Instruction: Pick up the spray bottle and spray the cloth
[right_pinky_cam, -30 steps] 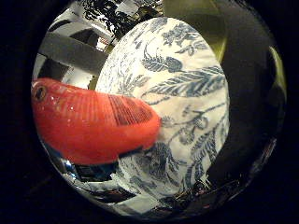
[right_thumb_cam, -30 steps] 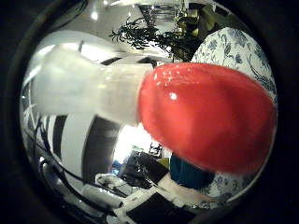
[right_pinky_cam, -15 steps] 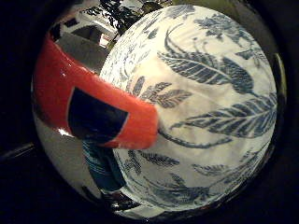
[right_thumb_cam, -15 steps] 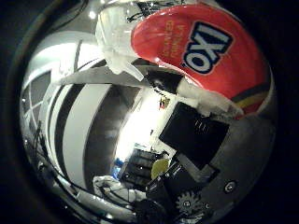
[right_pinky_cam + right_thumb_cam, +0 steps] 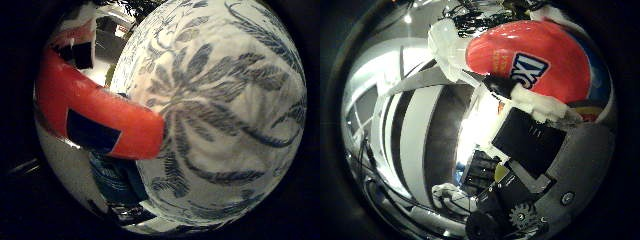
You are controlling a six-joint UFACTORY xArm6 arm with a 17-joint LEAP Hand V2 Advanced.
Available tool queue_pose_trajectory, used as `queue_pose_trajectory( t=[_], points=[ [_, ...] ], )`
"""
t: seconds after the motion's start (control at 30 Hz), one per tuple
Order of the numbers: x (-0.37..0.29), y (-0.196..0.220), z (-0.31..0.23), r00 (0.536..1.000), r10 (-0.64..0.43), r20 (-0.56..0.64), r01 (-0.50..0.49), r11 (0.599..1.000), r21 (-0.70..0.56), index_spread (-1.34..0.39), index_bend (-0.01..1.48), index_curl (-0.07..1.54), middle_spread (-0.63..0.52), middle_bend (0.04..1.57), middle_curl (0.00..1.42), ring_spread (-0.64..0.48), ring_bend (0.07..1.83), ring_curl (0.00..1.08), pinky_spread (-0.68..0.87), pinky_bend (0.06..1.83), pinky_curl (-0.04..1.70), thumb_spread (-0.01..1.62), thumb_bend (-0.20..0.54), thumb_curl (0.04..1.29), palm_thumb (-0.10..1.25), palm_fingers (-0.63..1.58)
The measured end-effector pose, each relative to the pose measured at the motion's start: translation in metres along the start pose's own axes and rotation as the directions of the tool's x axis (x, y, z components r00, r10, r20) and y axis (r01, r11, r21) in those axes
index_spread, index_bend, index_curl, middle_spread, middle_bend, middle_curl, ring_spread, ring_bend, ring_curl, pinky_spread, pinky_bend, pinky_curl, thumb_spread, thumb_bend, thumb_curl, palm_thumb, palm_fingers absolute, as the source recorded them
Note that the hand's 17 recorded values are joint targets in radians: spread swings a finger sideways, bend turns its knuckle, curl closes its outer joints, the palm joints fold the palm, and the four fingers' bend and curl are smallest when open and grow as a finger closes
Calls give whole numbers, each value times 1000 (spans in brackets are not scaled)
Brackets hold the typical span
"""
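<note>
The red spray bottle (image 5: 100,112) with a dark blue label lies close against the palm in the right little finger side palm view, in front of the cloth. The cloth (image 5: 220,110) is white with a blue leaf and flower print and fills most of that view, so it is near. In the right thumb side palm view the bottle's red body (image 5: 525,60) with its pale translucent neck (image 5: 448,45) sits against my right hand (image 5: 530,145). A white finger (image 5: 538,100) curls across the bottle's body. The nozzle itself is hidden.
A black and white striped surface (image 5: 410,130) curves behind the bottle in the thumb side view. A dark blue object (image 5: 112,178) shows under the bottle in the little finger side view. Dark leafy shapes (image 5: 485,10) lie at the far edge.
The views have shifted with the hand. The cloth now fills more of the little finger side view. The bottle, seen plain red a second ago, now shows its label with a finger across it.
</note>
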State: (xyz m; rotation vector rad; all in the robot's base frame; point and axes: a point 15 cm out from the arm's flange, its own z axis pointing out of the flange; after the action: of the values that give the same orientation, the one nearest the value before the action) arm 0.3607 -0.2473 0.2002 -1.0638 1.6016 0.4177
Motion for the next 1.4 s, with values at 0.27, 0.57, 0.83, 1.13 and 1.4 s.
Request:
queue_pose_trajectory(
  t=[0.27, 0.57, 0.83, 1.13, 1.4],
  points=[
    [-38, -18, -32, 994, -91, -68, 85, 993, -86, -168, 1181, 691, -66, 1335, 583, -144, 1455, 565, -165, 1139, 1022, 824, -12, 703, 1149, 1202],
    [-91, -26, -81, 962, -176, -211, 132, 970, -205, -168, 1180, 690, -66, 1345, 572, -146, 1454, 559, -176, 1077, 1127, 829, -13, 772, 1131, 1206],
    [-149, -35, -106, 924, -245, -292, 147, 936, -320, -168, 1177, 689, -66, 1343, 567, -146, 1456, 558, -187, 1042, 1186, 837, -14, 800, 1118, 1209],
    [-191, -35, -104, 796, -407, -448, 137, 843, -521, -170, 1178, 693, -66, 1340, 565, -146, 1453, 559, -195, 1026, 1219, 842, -14, 817, 1110, 1213],
    [-220, -27, -87, 715, -515, -473, 153, 775, -613, -170, 1174, 696, -67, 1339, 565, -147, 1451, 560, -200, 1019, 1234, 847, -14, 820, 1102, 1215]
  ],
)
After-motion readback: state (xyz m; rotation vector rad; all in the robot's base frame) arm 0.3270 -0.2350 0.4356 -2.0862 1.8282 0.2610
